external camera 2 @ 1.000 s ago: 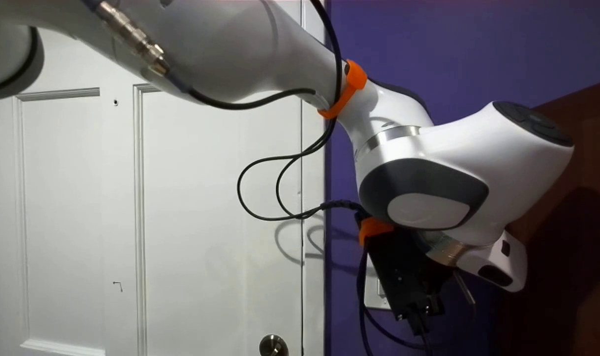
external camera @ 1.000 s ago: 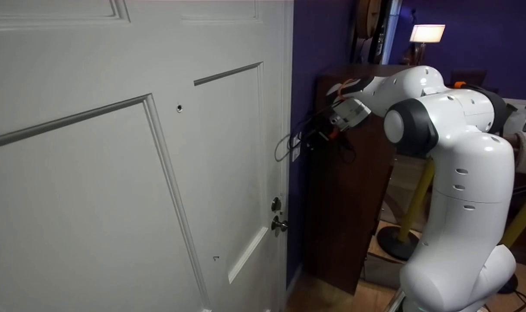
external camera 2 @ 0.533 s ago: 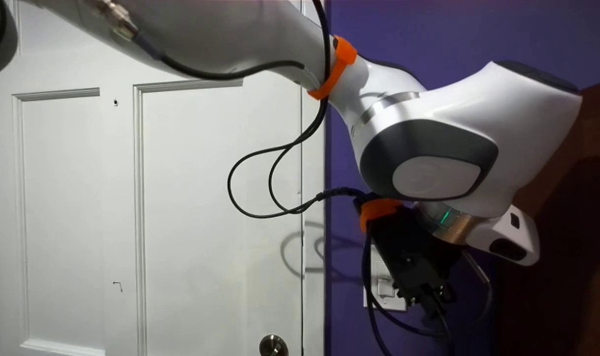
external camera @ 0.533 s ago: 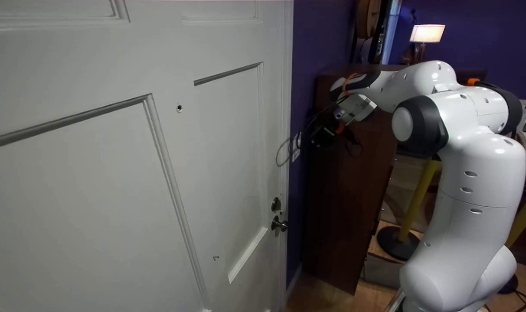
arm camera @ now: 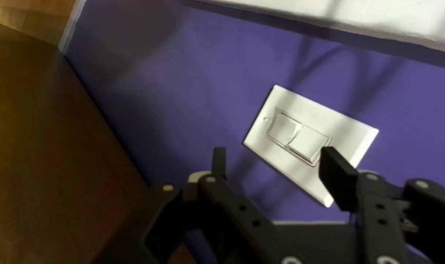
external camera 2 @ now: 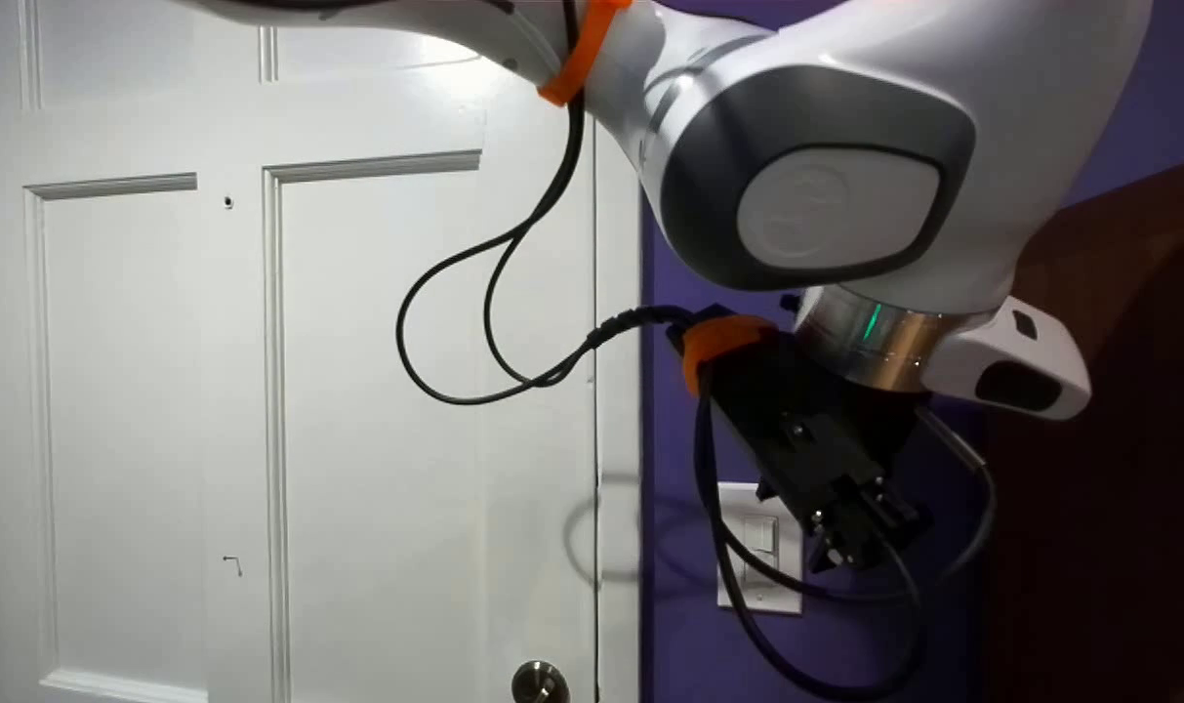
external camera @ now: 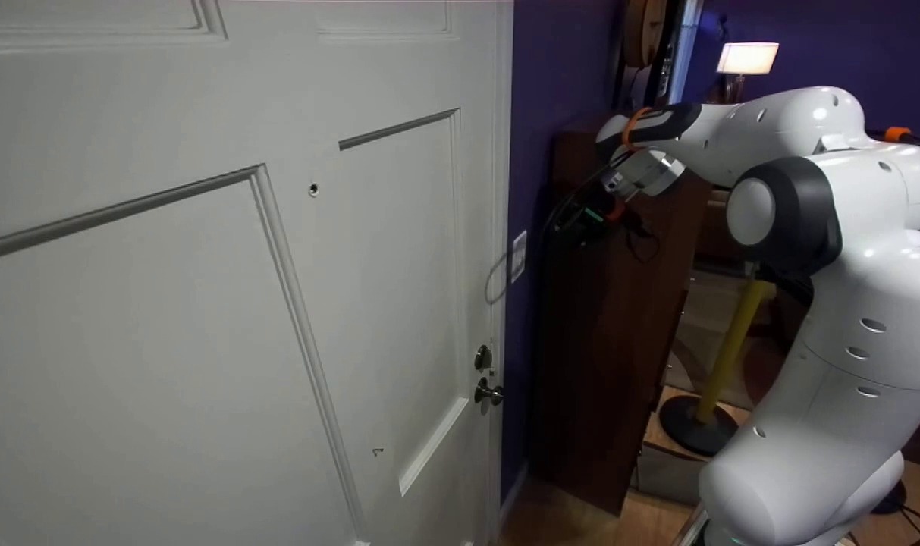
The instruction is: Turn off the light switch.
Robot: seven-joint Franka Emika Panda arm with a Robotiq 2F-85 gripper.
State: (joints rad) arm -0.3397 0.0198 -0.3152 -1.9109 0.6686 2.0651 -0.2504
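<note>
The light switch [arm camera: 339, 124] is a white wall plate with two rockers, fixed to the purple wall; it stands upright in both exterior views [external camera: 519, 258] [external camera 2: 762, 532]. My gripper [arm camera: 273, 157] is open, its black fingers wide apart and empty. In the wrist view the right fingertip overlaps the plate's edge beside the rockers, while the left one appears over bare wall. Gripper and plate overlap in an exterior view, where the dark gripper body [external camera 2: 806, 459] and its cable hide part of the plate. One of the rockers [arm camera: 308, 143] stands out more.
A white panelled door [external camera: 164, 341] with a metal knob [external camera 2: 540, 683] adjoins the switch wall. On the opposite side rises a dark wooden cabinet [external camera: 596, 364], close to the gripper. Looped black cables [external camera 2: 406, 332] hang from the arm. A yellow post [external camera: 733, 349] stands behind.
The arm has risen and drawn back from the wall, away from the door. More of the switch plate shows in both exterior views. The hanging cable has moved along with it.
</note>
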